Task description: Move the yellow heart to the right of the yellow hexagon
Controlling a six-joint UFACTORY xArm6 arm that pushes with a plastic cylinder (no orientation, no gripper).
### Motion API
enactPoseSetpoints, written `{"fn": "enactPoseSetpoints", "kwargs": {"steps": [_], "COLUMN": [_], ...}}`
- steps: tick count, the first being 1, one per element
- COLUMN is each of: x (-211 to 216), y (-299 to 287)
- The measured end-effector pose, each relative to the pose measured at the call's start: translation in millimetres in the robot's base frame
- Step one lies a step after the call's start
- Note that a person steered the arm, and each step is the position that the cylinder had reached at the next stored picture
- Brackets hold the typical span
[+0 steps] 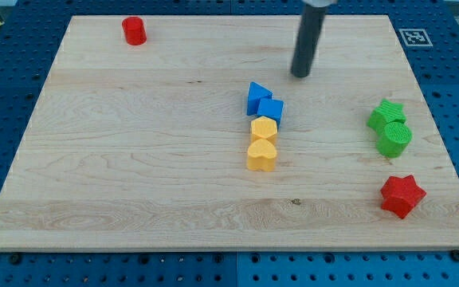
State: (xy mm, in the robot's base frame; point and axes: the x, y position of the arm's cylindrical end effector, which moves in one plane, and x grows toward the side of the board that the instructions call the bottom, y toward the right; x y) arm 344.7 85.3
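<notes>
The yellow heart [262,155] lies near the board's middle, touching the bottom side of the yellow hexagon [264,128]. The hexagon touches a blue cube [271,110] above it, with a blue triangle [256,96] just up-left of the cube. My tip [300,75] stands on the board up and to the right of this column, apart from every block, roughly 100 px above and 50 px right of the heart.
A red cylinder [135,30] sits at the top left. A green star [386,114] and a green cylinder [394,139] touch at the right edge. A red star [402,195] lies at the lower right. The wooden board [134,159] rests on a blue pegboard.
</notes>
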Motion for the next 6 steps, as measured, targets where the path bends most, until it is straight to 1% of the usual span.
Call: {"fn": "enactPoseSetpoints", "kwargs": {"steps": [1, 2, 3, 4, 6], "x": [0, 26, 107, 178, 181], "y": [-83, -155, -164, -147, -28]}}
